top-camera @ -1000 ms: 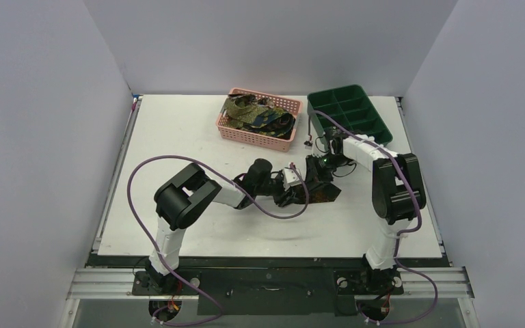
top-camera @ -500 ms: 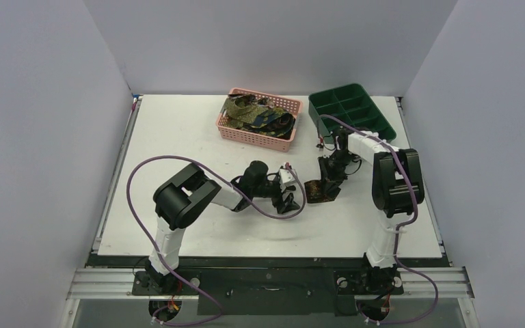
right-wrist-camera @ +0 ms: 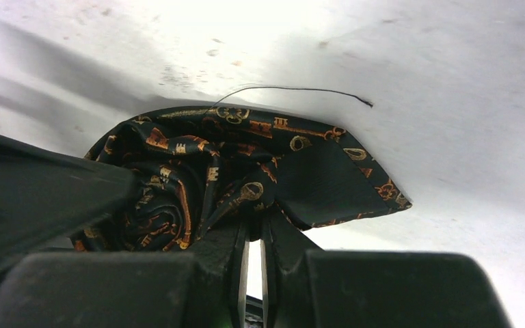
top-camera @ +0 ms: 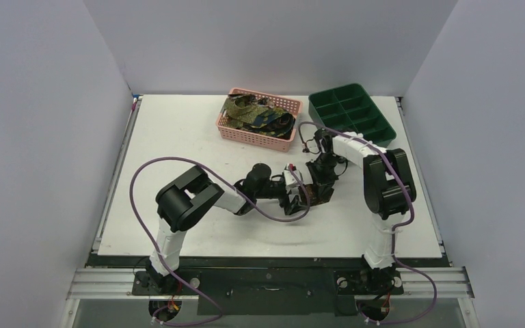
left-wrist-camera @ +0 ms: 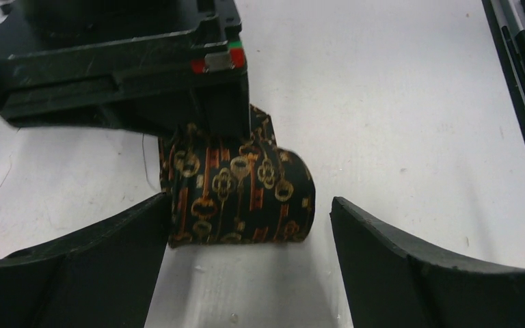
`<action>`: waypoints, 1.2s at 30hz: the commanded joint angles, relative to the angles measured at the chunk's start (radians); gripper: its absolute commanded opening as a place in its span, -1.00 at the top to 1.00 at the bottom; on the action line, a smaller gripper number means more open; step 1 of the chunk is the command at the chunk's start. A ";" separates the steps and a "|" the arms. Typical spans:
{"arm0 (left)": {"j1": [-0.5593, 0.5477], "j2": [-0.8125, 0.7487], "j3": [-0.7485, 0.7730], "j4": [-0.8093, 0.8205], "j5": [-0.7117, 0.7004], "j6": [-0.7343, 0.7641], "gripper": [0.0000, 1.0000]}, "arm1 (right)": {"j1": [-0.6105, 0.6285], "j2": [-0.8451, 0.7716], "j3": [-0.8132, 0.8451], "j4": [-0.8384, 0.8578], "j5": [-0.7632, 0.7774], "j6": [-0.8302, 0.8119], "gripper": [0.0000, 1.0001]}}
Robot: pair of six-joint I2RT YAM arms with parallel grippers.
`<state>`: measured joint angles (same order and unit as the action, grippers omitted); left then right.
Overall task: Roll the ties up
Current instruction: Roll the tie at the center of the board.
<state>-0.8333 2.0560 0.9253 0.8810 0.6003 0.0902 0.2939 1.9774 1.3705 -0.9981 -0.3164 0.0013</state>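
Observation:
A rolled black tie [left-wrist-camera: 239, 195] with gold and orange key patterns stands on the white table, also in the top view [top-camera: 316, 193] and the right wrist view [right-wrist-camera: 198, 174]. My right gripper [right-wrist-camera: 254, 222] is shut on its edge from above, pinching the fabric. My left gripper [left-wrist-camera: 246, 273] is open, its two fingers on either side of the roll; the left finger [left-wrist-camera: 109, 253] touches it, the right finger [left-wrist-camera: 410, 266] stands apart. More ties [top-camera: 256, 113] lie piled in the pink basket.
The pink mesh basket [top-camera: 263, 137] stands at the back centre. The dark green compartment tray [top-camera: 352, 113] stands at the back right. A loose thread [right-wrist-camera: 301, 90] lies on the table beside the roll.
My right gripper moved left and nearer with the rolled tie. My left gripper came forward again, its open fingers now around the roll.

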 commanded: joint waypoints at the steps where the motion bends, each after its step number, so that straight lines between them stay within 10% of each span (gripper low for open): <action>1: -0.023 0.009 0.013 0.059 -0.009 0.023 -0.66 | 0.045 0.087 -0.034 0.088 0.003 0.039 1.00; 4: -0.031 0.023 0.021 0.008 -0.020 0.068 -0.58 | 0.051 0.090 -0.031 0.103 -0.057 0.052 1.00; 13: -0.017 0.028 0.007 -0.180 -0.088 0.162 0.68 | -0.017 -0.041 -0.054 0.130 -0.184 0.015 0.73; 18: -0.016 0.024 0.000 -0.300 -0.100 0.191 0.77 | -0.163 -0.143 -0.071 0.095 -0.246 0.007 0.03; 36: 0.016 0.023 0.002 -0.394 -0.045 0.190 0.78 | -0.187 -0.040 -0.192 0.259 -0.525 0.111 -0.45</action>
<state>-0.8402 2.0541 0.9634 0.7071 0.5621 0.2813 0.0658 1.8969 1.2190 -0.7631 -0.6991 0.1017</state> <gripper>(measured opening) 0.309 0.728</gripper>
